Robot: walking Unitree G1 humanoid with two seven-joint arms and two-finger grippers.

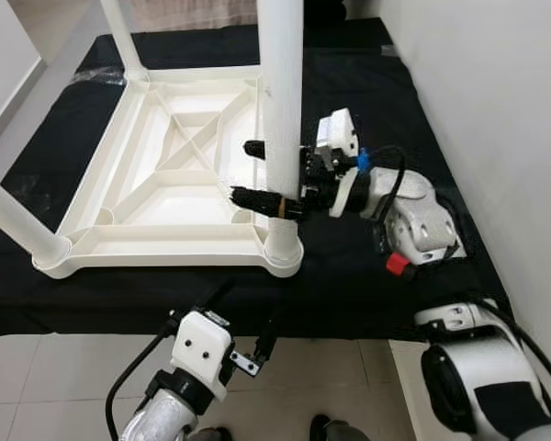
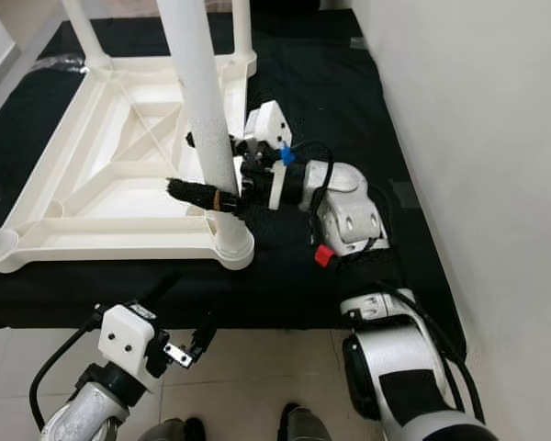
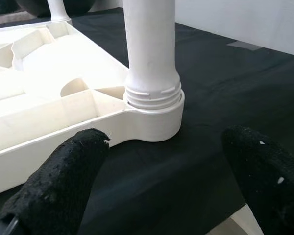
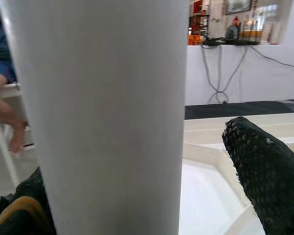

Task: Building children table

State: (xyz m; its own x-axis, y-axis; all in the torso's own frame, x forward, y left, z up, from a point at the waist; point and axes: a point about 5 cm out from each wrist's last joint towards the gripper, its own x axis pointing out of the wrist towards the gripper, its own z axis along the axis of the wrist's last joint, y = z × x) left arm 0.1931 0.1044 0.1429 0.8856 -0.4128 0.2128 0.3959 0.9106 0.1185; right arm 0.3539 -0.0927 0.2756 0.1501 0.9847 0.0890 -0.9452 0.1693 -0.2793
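Observation:
A white plastic table top [image 1: 156,241] lies upside down on a black cloth [image 1: 367,276]. Upright white legs stand in its corner sockets. The near-right leg [image 1: 282,101] rises from its threaded socket [image 3: 154,105]. My right gripper [image 1: 248,172] reaches in from the right at mid-height and is open, one black finger [image 4: 269,171] on each side of this leg, with a gap showing beside it. My left gripper [image 1: 243,322] hangs low in front of the cloth's near edge. It is open, its fingers [image 3: 63,176] spread wide and pointing at that socket.
Another leg [image 1: 18,220] stands at the near-left corner and one [image 1: 124,37] at the far left. A white wall [image 1: 496,110] runs close along the right. Pale floor tiles [image 1: 64,377] lie in front. A person's arm [image 4: 5,107] shows beyond the leg.

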